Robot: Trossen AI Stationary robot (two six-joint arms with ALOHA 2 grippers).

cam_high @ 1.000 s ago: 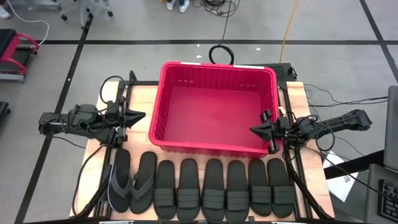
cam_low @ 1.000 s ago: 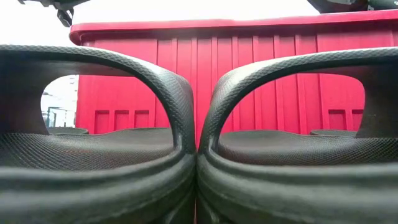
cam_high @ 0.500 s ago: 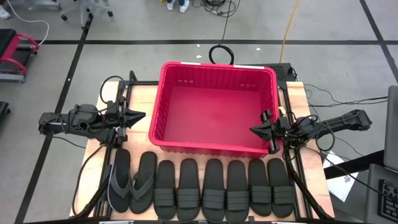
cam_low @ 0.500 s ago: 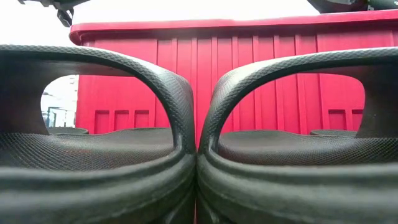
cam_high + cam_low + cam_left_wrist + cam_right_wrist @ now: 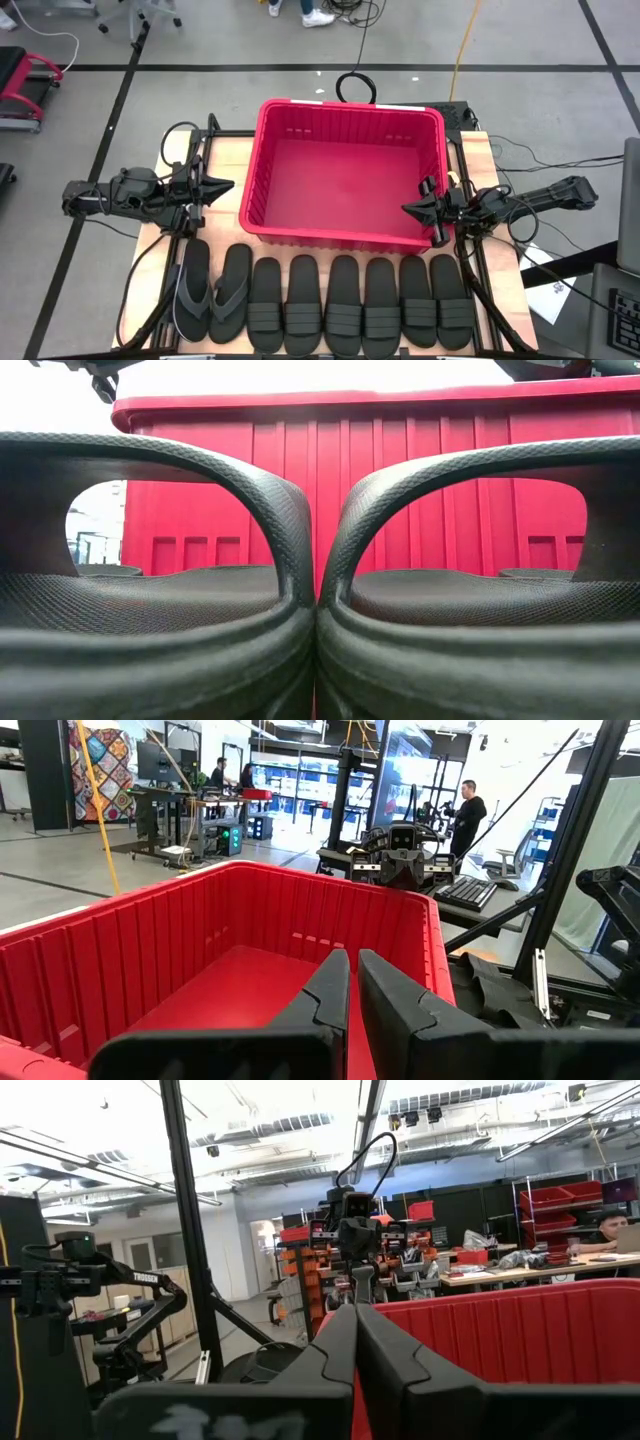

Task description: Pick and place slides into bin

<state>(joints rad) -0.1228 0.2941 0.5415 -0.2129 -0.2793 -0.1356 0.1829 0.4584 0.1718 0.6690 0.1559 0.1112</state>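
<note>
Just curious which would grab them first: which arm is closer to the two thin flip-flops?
Left. The left gripper hangs high up behind the thin flip-flops at the row's left end. The right gripper sits across the row, by the bin.

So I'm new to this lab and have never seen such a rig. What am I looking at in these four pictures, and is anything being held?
It is a robot with two arms at a table. The overhead picture shows everything: the left gripper beside the red bin, the right gripper over its near right corner, both shut and holding nothing. The bin is empty. Eight black sandals lie in a row along the table's front. The low picture looks from table height, between two slides toward the bin's wall. The other two come from cameras on each wrist, looking past that arm's own fingers toward the bin and the room beyond.
</note>
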